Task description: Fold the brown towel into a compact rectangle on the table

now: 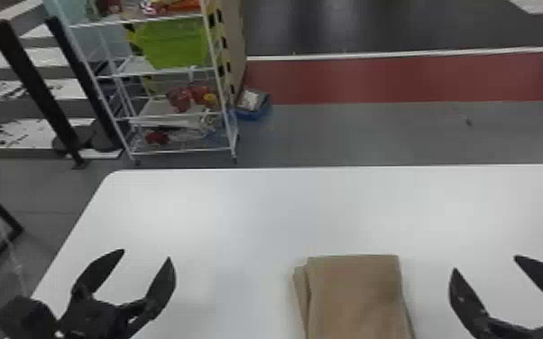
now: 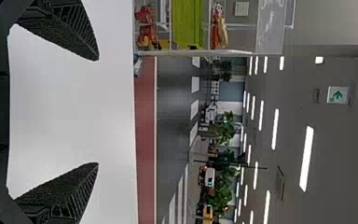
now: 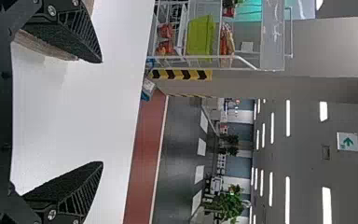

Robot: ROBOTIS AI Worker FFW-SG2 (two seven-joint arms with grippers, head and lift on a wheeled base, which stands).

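The brown towel (image 1: pixel 356 293) lies flat on the white tabletop (image 1: pixel 239 216), already in a folded, upright-edged strip that runs out of the head view's bottom edge. Along its left side a lower layer peeks out past the top one, so the fold is slightly uneven there. It should be light and limp, with a matt nap that grips well and is unlikely to slip or be harmed by a pinch. The risk is rather that layers shear or only the top one comes up. The far corners look the best hold, taken through all layers; the protruding left edge wants tucking or squaring.

The right claw (image 1: pixel 485 263) is spread and empty, a little way off the towel's right side. The left claw (image 1: pixel 146 254) is also spread and empty, well apart to its left.

No label or lettering can be made out on the towel. Beyond, a sign (image 2: pixel 337 95) bears a green arrow, and a panel (image 2: pixel 270 28) on the rack has pale marks I cannot make out.
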